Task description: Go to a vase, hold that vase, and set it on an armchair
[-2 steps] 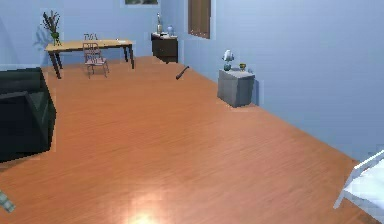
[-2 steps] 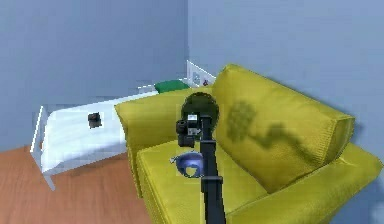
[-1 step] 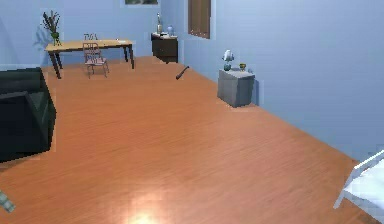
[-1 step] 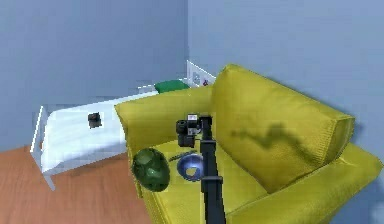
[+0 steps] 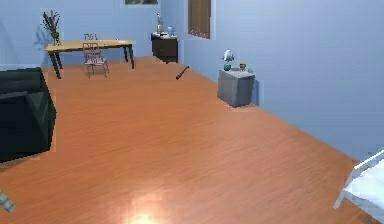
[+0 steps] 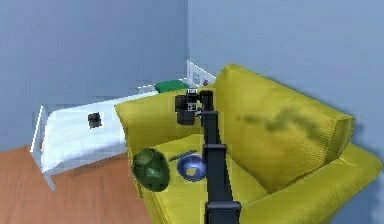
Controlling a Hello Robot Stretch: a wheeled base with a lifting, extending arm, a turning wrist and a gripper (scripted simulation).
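A yellow armchair [image 6: 270,130] takes up the arm side view's right. On its seat lie a dark green rounded thing [image 6: 152,171] at the front edge and a blue round dish [image 6: 192,168] beside it. The arm's dark bar rises across the seat, and the gripper [image 6: 182,107] stands in front of the chair's back and armrest. I cannot tell whether it holds anything. In the forward view a dark vase with twigs [image 5: 52,28] stands on a wooden table [image 5: 100,45] at the far left.
A white bed [image 6: 85,130] stands left of the armchair; its corner [image 5: 366,185] also shows bottom right. A dark sofa [image 5: 22,112] stands at the left and a grey side table [image 5: 237,87] with small things by the right wall. A chair [image 5: 95,57] and dark cabinet [image 5: 165,46] stand beyond.
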